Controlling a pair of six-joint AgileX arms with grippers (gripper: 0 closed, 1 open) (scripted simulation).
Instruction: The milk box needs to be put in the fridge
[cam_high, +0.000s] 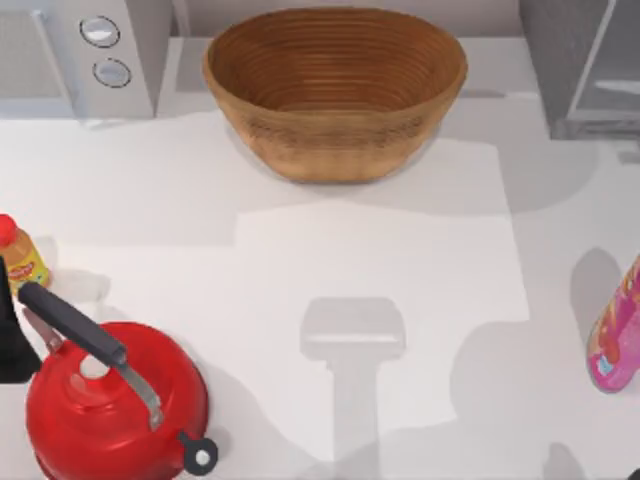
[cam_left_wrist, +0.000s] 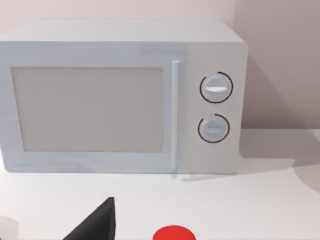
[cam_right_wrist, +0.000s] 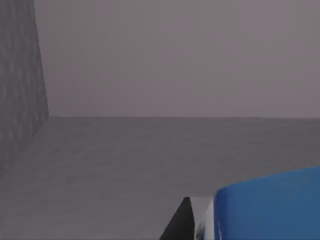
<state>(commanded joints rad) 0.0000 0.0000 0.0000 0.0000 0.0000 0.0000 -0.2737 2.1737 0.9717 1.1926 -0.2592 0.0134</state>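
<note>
The milk box (cam_right_wrist: 270, 205) fills the near corner of the right wrist view as a blue carton with a white edge. One dark finger (cam_right_wrist: 179, 225) of my right gripper (cam_right_wrist: 240, 231) presses against its side, so the gripper is shut on it. Past the carton lie a flat grey floor, a plain grey back wall and a dark speckled grey wall (cam_right_wrist: 20, 75). The fridge (cam_high: 560, 60) stands at the table's back right, with its paler door panel (cam_high: 615, 70) beside the speckled side. My left gripper (cam_high: 15, 330) is parked at the table's left edge, facing the microwave.
A wicker basket (cam_high: 335, 95) sits at the back middle. A light-grey microwave (cam_high: 75, 55) with two dials is at the back left. A small orange bottle (cam_high: 22, 258) and a red kettle (cam_high: 110, 400) stand front left. A pink bottle (cam_high: 620, 335) is at the right edge.
</note>
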